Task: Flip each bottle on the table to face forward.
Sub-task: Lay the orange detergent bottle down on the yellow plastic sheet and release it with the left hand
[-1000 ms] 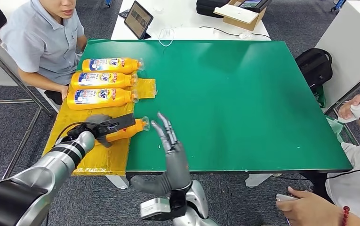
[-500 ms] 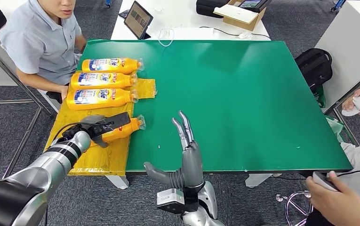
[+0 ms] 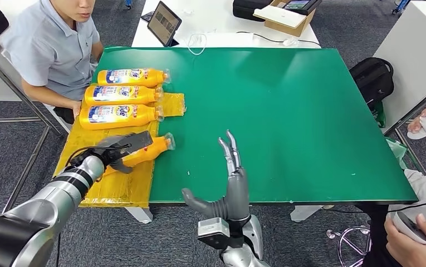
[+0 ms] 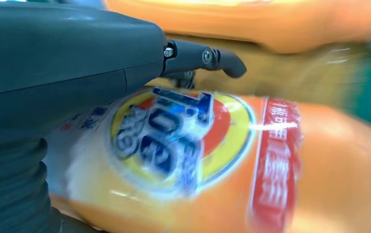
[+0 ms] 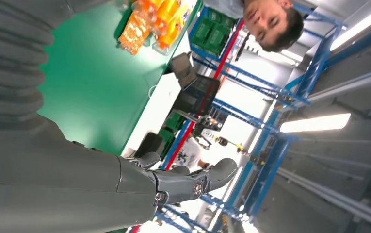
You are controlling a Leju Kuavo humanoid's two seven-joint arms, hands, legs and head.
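The robot's left hand (image 3: 117,151) gripped an orange plastic detergent bottle (image 3: 149,150) lying on its side on a crinkled yellow plastic sheet (image 3: 122,186), which covered the near left corner of the green table (image 3: 288,111). The bottle's clear cap pointed toward the table's middle, just past the sheet's edge. In the left wrist view the grey thumb (image 4: 67,53) lay to the lower left of the bottle's round blue, red and yellow label (image 4: 178,138), with a dark fingertip beyond it; the picture was blurred.

Beyond the held bottle, farther from the table's near edge, three more orange bottles lay side by side in a row, labels up and caps toward the table's middle: the nearest bottle (image 3: 118,115), the middle bottle (image 3: 122,95) and the farthest bottle (image 3: 132,77).

The right hand (image 3: 230,181) stood upright at the table's near edge, well apart from the sheet, fingers straight and spread, thumb out to the side, holding nothing.

A person in a light blue shirt (image 3: 46,50) sat at the table's far left corner.
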